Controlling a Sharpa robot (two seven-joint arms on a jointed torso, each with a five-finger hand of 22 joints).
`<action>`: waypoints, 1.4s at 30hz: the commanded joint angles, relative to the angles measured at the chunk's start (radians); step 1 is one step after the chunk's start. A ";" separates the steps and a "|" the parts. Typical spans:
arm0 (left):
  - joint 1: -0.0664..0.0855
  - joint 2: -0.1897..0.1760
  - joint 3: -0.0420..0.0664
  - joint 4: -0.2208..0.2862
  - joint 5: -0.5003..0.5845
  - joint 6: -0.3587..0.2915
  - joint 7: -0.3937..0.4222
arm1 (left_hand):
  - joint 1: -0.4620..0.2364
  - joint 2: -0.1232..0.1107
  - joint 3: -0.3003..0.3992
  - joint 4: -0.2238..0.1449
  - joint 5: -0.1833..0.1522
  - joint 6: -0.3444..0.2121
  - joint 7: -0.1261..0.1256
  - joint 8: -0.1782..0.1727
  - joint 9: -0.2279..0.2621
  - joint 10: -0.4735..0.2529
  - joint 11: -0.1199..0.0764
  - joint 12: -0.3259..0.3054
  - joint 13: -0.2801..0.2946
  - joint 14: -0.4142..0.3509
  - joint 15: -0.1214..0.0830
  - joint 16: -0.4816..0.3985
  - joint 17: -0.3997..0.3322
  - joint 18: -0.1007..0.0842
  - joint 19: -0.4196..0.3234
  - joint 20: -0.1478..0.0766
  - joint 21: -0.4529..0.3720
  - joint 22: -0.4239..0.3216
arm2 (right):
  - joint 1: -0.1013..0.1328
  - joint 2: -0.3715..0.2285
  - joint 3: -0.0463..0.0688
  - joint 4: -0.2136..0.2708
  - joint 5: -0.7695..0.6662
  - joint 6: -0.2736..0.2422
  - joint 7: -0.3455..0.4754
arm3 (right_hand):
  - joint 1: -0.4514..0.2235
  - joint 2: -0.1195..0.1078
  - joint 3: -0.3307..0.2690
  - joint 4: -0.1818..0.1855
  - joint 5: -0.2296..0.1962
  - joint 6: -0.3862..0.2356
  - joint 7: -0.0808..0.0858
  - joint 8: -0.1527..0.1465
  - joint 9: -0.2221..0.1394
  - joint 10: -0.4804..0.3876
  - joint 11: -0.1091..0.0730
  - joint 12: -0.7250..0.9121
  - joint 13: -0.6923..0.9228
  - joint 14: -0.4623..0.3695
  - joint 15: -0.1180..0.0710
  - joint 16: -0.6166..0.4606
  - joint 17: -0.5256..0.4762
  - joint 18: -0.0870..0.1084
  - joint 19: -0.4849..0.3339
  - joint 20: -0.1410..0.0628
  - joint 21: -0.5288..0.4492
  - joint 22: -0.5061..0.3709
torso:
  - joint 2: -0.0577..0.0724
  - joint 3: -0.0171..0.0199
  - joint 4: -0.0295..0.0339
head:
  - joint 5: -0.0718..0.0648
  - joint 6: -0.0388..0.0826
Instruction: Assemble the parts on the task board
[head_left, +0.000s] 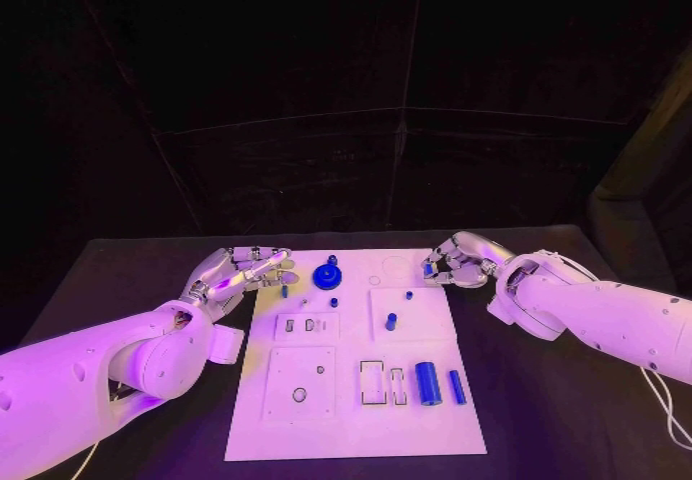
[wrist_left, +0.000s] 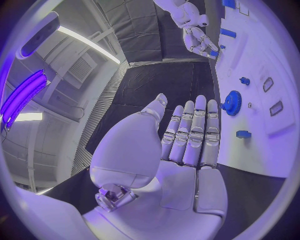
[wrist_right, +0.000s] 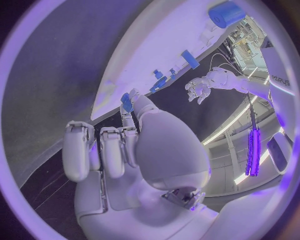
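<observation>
Starting nearest us, two blue cylinders (head_left: 441, 384) lie loose at five o'clock on the task board (head_left: 353, 425); we judge most assembly remains; the gear (head_left: 327, 275) sits at twelve; left hand (head_left: 242, 270) open, empty; right hand (head_left: 456, 262) pinches a small blue part (wrist_right: 127, 102).

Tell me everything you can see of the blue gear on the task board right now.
The blue gear is a round toothed wheel, plastic by its look, with a raised hub in its middle. It sits flat on the white task board, near the far edge and left of centre. The left wrist view shows its teeth round the rim. A small blue part touches its far rim; the left robot hand is beside it, off the board's left edge.
</observation>
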 joint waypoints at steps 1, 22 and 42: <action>0.001 -0.001 0.001 0.003 -0.004 0.008 0.004 | 0.002 0.011 -0.001 -0.007 -0.004 0.006 0.002 -0.005 0.000 0.006 -0.001 -0.004 0.000 0.003 0.002 -0.004 0.001 0.016 0.005 0.000 -0.007 -0.001 | 0.004 -0.007 0.001 0.057 -0.046 -0.068 -0.089 | -0.027 -0.012 0.007 0.007 0.027 0.022 -0.019 0.000 0.002 0.058 -0.009 0.000 0.203 0.091 -0.008 0.002 0.204 -0.007 0.000 -0.008 0.003 0.039 | -0.002 -0.0029 -0.0003 | 0.003 0.002; 0.006 0.008 0.001 -0.040 0.003 0.006 0.010 | 0.002 0.010 -0.001 -0.009 -0.004 0.003 0.003 -0.008 0.000 0.004 0.000 -0.007 -0.001 0.003 0.002 -0.006 0.001 0.016 0.006 0.000 -0.008 -0.002 | 0.015 0.242 0.001 0.179 -0.253 -0.059 -0.396 | -0.048 -0.022 0.025 0.009 0.028 0.029 -0.023 -0.003 0.001 0.056 -0.011 -0.005 0.199 0.089 -0.010 -0.002 0.195 -0.006 0.000 -0.010 0.002 0.038 | -0.033 -0.0265 0.0072 | 0.037 -0.035; 0.007 0.012 0.001 -0.046 0.007 0.010 0.011 | 0.002 0.011 -0.001 -0.010 -0.004 0.003 0.003 -0.008 0.000 0.004 0.000 -0.007 -0.001 0.004 0.002 -0.006 0.002 0.016 0.006 0.000 -0.008 -0.002 | -0.040 0.358 -0.016 0.136 -0.324 0.005 -0.426 | -0.058 -0.030 0.032 0.007 0.011 0.027 -0.021 -0.008 0.000 0.057 -0.011 -0.005 0.200 0.089 -0.010 -0.003 0.194 -0.007 0.000 -0.010 0.002 0.038 | -0.033 -0.0250 0.0061 | 0.057 -0.048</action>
